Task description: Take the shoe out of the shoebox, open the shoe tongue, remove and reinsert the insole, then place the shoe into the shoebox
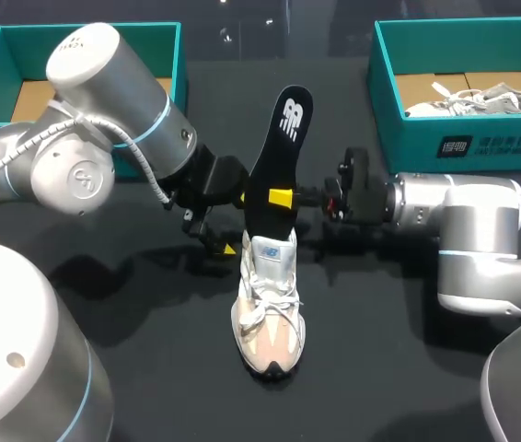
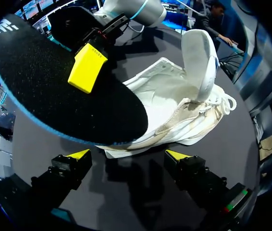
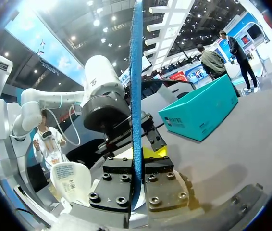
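Mid-frame | our right gripper clamps insole upright over shoe | our left gripper spread alongside, likely to steady it

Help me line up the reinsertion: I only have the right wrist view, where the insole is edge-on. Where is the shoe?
Observer: The white lace-up sneaker stands right below the black foam insole, whose lower end meets its opening.
Operator: Where along the insole am I gripping?
Observer: About mid-length. The right end effector clamps its middle, with the printed end up.
Operator: Is the left end effector holding anything?
Observer: No. The left end effector is open near the sneaker's heel end, with nothing between its fingers.
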Robot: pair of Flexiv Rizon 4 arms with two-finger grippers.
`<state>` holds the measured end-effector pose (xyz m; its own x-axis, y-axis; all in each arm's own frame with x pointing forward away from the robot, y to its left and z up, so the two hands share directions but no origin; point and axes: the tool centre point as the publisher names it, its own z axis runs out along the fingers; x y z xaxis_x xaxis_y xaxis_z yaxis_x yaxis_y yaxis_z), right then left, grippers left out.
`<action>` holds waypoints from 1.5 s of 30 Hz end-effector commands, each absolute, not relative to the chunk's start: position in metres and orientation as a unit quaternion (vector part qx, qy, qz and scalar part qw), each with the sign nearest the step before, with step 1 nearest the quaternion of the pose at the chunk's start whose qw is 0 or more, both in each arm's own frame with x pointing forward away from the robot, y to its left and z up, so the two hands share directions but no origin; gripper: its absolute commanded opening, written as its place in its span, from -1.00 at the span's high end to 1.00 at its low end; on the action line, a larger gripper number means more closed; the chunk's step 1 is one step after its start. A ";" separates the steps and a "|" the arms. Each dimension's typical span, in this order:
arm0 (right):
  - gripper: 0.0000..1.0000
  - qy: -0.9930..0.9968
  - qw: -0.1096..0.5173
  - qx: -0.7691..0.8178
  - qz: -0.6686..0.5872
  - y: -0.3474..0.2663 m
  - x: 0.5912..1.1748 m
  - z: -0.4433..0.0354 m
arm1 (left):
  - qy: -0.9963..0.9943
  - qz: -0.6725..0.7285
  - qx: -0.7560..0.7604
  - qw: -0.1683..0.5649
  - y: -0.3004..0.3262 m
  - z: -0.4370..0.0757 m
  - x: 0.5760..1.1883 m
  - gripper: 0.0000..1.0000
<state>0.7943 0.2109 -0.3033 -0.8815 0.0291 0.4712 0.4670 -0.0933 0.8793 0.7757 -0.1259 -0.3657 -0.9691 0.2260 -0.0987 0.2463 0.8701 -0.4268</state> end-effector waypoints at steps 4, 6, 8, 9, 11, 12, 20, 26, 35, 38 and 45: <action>1.00 -0.659 0.160 -0.190 -0.710 0.211 0.793 -0.307 | 0.967 -0.224 0.123 0.023 -0.126 -0.366 0.776 -1.00; 1.00 -0.661 0.165 -0.195 -0.706 0.210 0.794 -0.308 | 0.967 -0.224 0.123 0.023 -0.126 -0.366 0.776 -1.00; 1.00 -0.662 0.170 -0.198 -0.702 0.210 0.795 -0.309 | 0.967 -0.224 0.123 0.023 -0.126 -0.366 0.776 -1.00; 1.00 -0.663 0.174 -0.200 -0.700 0.210 0.795 -0.310 | 0.967 -0.224 0.123 0.023 -0.126 -0.366 0.776 -1.00; 1.00 -0.663 0.178 -0.204 -0.697 0.210 0.796 -0.311 | 0.967 -0.224 0.123 0.023 -0.126 -0.366 0.776 -1.00; 1.00 -0.664 0.179 -0.205 -0.697 0.210 0.796 -0.311 | 0.967 -0.224 0.123 0.023 -0.126 -0.366 0.776 -1.00; 1.00 -0.666 0.194 -0.214 -0.688 0.211 0.794 -0.316 | 0.967 -0.224 0.123 0.023 -0.126 -0.366 0.776 -1.00; 1.00 -0.664 0.206 -0.220 -0.684 0.213 0.791 -0.321 | 0.967 -0.224 0.123 0.023 -0.126 -0.366 0.776 -1.00; 1.00 -0.664 0.231 -0.251 -0.665 0.216 0.788 -0.325 | 0.967 -0.224 0.123 0.023 -0.126 -0.366 0.776 -1.00; 1.00 -0.662 0.240 -0.264 -0.659 0.217 0.786 -0.326 | 0.967 -0.224 0.123 0.023 -0.126 -0.366 0.776 -1.00; 1.00 -0.665 0.248 -0.279 -0.647 0.221 0.782 -0.326 | 0.967 -0.224 0.123 0.023 -0.126 -0.366 0.776 -1.00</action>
<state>0.7852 0.2166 -0.3235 -0.7235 0.0416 0.6891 0.6897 0.0029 0.7240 0.7757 -0.1259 -0.3657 -0.9691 0.2260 -0.0987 0.2463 0.8701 -0.4268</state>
